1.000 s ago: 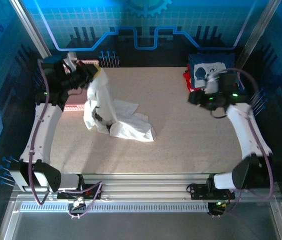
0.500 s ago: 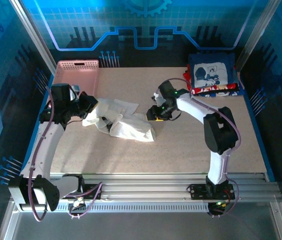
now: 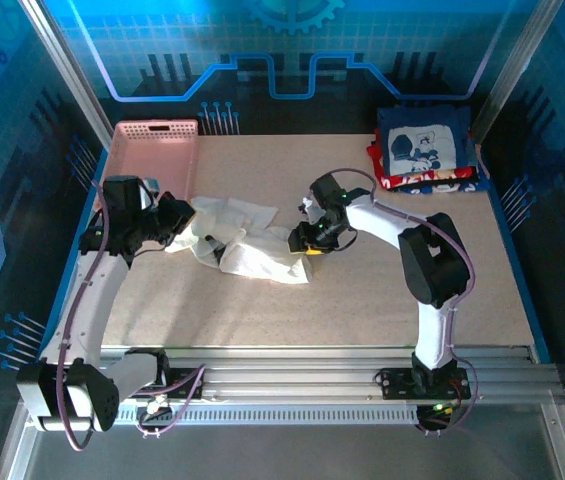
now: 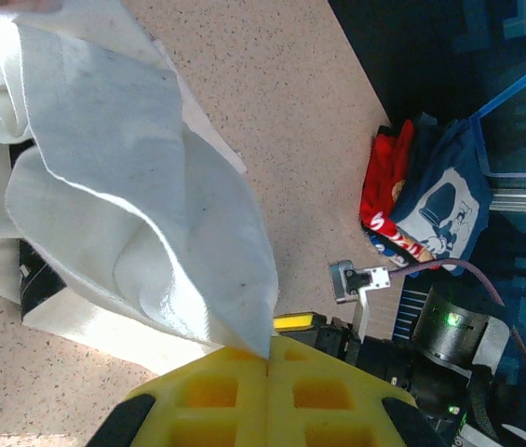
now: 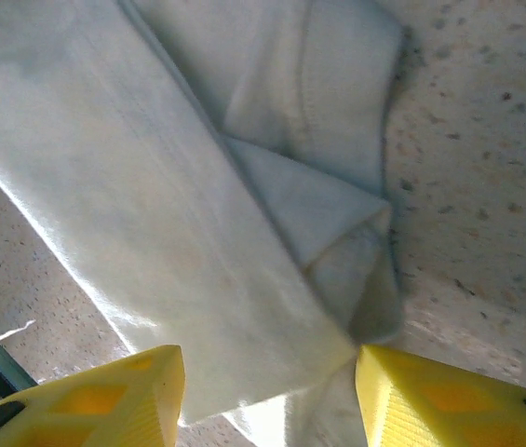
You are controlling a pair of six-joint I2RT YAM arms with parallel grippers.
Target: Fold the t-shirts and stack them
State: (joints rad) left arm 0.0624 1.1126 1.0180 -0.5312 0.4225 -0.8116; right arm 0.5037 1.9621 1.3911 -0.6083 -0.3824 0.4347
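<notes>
Straddling white t-shirt (image 5: 188, 214) edge, right gripper (image 5: 267, 382) seemingly gapes.

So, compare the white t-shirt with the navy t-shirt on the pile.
The white t-shirt lies crumpled and unfolded; the navy t-shirt is folded flat atop the pile. The white t-shirt is pinched by the left gripper; the navy t-shirt lies free. Both are cloth shirts.
</notes>
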